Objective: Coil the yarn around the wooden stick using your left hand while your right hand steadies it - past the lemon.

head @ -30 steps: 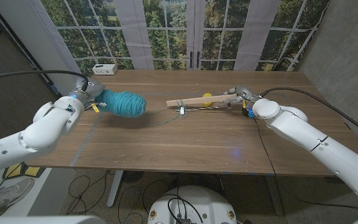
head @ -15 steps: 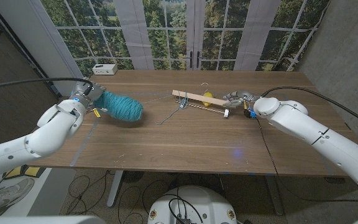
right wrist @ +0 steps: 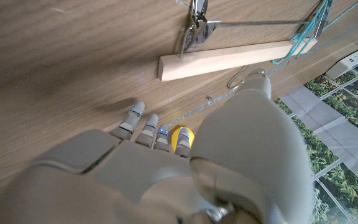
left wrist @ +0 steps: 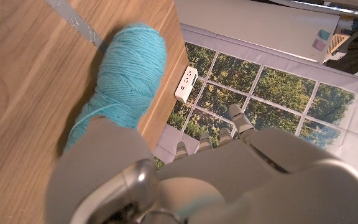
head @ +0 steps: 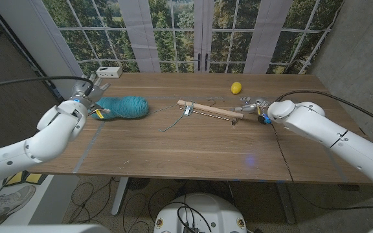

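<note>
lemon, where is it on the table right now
In the head view the lemon lies toward the table's far right, beyond the wooden stick and just behind the right robot hand.

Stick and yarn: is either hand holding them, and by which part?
Apparently nothing: right hand sits just off the wooden stick, left hand is spread open beside the yarn ball on the table.

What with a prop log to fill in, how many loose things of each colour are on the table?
Teal: 1, the yarn
Yellow: 1, the lemon
Pale wood: 1, the wooden stick
White: 1, the small box at the far edge
Total: 4
</note>
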`<action>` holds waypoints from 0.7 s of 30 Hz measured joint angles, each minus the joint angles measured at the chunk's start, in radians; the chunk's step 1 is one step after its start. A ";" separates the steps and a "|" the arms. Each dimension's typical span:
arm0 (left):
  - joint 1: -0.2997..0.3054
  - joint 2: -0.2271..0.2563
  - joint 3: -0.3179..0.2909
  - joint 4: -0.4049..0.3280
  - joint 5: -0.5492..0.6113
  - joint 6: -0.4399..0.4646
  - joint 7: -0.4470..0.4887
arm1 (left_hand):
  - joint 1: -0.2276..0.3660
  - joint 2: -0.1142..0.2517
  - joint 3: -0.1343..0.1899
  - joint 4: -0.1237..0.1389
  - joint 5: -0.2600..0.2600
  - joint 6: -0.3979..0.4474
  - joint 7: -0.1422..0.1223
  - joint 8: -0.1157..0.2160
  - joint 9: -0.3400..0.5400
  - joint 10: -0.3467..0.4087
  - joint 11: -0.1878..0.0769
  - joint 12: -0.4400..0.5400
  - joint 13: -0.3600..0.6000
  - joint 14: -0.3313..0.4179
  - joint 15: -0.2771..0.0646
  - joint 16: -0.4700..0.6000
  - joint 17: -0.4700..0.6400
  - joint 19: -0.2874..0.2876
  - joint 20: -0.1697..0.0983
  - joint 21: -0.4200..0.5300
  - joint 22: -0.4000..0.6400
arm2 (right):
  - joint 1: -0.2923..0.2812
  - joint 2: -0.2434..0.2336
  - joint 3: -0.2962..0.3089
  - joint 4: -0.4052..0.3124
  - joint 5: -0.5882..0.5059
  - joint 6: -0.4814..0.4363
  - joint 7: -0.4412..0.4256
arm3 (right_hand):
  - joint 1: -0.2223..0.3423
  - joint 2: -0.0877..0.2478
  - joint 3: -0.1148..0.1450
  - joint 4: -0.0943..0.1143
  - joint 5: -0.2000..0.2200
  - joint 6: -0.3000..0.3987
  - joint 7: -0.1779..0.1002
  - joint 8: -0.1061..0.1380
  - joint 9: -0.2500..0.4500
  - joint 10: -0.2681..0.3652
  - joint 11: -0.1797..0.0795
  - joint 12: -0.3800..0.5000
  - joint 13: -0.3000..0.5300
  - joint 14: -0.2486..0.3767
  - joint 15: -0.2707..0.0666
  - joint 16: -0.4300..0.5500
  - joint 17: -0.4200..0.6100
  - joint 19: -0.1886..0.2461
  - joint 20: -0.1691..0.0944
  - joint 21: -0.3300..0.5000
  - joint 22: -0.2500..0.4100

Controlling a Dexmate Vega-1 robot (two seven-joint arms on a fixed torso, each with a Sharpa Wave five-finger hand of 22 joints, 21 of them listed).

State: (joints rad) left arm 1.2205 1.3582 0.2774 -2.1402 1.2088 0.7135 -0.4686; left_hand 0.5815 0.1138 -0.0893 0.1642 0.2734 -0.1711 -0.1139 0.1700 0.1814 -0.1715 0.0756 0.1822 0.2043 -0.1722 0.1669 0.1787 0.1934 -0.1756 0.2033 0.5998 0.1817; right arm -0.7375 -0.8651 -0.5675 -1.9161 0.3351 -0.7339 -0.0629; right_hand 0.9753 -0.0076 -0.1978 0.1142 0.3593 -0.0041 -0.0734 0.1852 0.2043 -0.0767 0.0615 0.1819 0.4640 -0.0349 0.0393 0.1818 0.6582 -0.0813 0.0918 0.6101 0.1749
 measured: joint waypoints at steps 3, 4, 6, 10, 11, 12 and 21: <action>0.083 -0.051 -0.095 -0.015 -0.075 -0.016 0.072 | -0.039 0.009 -0.006 0.006 -0.009 0.000 0.000 0.011 0.000 0.000 0.000 0.017 -0.003 0.000 0.000 0.014 0.000 0.000 0.000 -0.001 0.002 | -0.049 0.002 0.029 -0.004 -0.004 0.080 -0.077 | -0.035 0.006 -0.016 0.016 0.000 0.008 0.007 0.008 0.000 0.002 0.013 0.003 -0.009 -0.007 0.007 0.004 -0.011 0.007 0.020 -0.008 -0.002; 0.116 -0.077 -0.133 -0.016 -0.097 -0.027 0.094 | -0.047 0.018 -0.006 0.006 -0.014 0.000 0.000 0.017 0.000 0.000 0.000 0.024 -0.004 0.000 -0.001 0.020 0.000 0.000 0.000 -0.001 0.002 | -0.062 0.005 0.036 -0.004 -0.010 0.113 -0.104 | -0.045 0.009 -0.020 0.020 0.000 0.017 0.002 0.008 0.000 0.004 0.015 0.007 -0.013 -0.007 0.007 0.007 -0.014 0.010 0.023 -0.008 -0.003; 0.116 -0.077 -0.133 -0.016 -0.136 -0.050 0.130 | -0.058 0.029 -0.008 -0.006 -0.024 0.000 -0.008 0.029 -0.004 -0.001 -0.016 0.041 -0.008 0.001 -0.022 0.026 -0.005 0.000 0.000 0.005 0.002 | -0.082 0.010 0.048 -0.003 -0.010 0.113 -0.104 | -0.064 0.013 -0.027 0.027 0.000 0.031 -0.003 0.015 0.000 0.011 0.021 0.012 -0.020 -0.002 0.011 0.008 -0.022 0.024 0.024 -0.008 -0.003; 0.165 -0.132 -0.204 -0.014 -0.265 -0.148 0.257 | -0.061 0.032 0.011 -0.033 -0.037 -0.003 -0.025 0.038 -0.005 -0.002 -0.038 0.064 -0.014 0.020 -0.068 0.037 -0.016 0.001 -0.022 0.017 0.000 | -0.136 0.032 0.078 0.018 -0.024 0.181 -0.151 | -0.102 0.020 -0.036 0.036 0.000 0.073 -0.018 0.022 -0.005 0.062 0.002 0.026 -0.040 0.027 -0.015 0.019 -0.050 0.070 0.013 -0.011 -0.003; 0.219 -0.237 -0.330 0.001 -0.302 -0.179 0.295 | -0.061 0.033 0.013 -0.040 -0.037 -0.003 -0.029 0.038 -0.005 0.004 -0.047 0.068 -0.017 0.036 -0.077 0.037 -0.017 0.009 -0.031 0.019 0.000 | -0.148 0.040 0.086 0.025 -0.049 0.306 -0.215 | -0.110 0.023 -0.038 0.038 0.000 0.083 -0.021 0.022 -0.005 0.074 -0.003 0.026 -0.046 0.038 -0.018 0.022 -0.059 0.082 0.008 -0.011 -0.003; 0.230 -0.270 -0.361 0.005 -0.341 -0.213 0.334 | -0.058 0.036 0.017 -0.044 -0.039 -0.003 -0.029 0.040 -0.005 0.014 -0.053 0.072 -0.019 0.052 -0.082 0.037 -0.017 0.020 -0.041 0.019 0.000 | -0.158 0.047 0.092 0.032 -0.056 0.345 -0.230 | -0.116 0.025 -0.042 0.036 0.000 0.087 -0.025 0.022 -0.005 0.085 -0.006 0.026 -0.050 0.046 -0.020 0.023 -0.065 0.092 0.005 -0.011 -0.003; 0.247 -0.470 -0.492 0.064 -0.627 -0.475 0.569 | -0.045 0.049 0.032 -0.059 -0.045 0.026 0.000 0.046 -0.009 0.085 -0.055 0.077 -0.023 0.104 -0.108 0.037 -0.021 0.068 -0.089 0.019 -0.005 | -0.222 0.119 0.138 0.103 -0.093 0.626 -0.307 | -0.193 0.067 -0.050 0.036 0.008 0.163 -0.031 0.030 -0.009 0.185 -0.017 0.042 -0.107 0.154 -0.023 0.040 -0.147 0.225 -0.046 -0.011 -0.003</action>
State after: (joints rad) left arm 1.4675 0.8878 -0.2147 -2.0765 0.5822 0.2385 0.1002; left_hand 0.5365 0.1625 -0.0574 0.1048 0.2283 -0.1447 -0.1136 0.2156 0.1719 -0.0864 0.0203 0.2596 0.1811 -0.0679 0.0586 0.2159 0.1719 -0.1078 0.1142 0.6185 0.1767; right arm -0.9599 -0.7462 -0.4300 -1.8128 0.2418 -0.1082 -0.3698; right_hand 0.7821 0.0594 -0.2481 0.1506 0.3669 0.1585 -0.1049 0.2154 0.1951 0.1087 0.0441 0.2234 0.3571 0.1190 0.0163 0.2223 0.5114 0.1434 0.0455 0.5989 0.1722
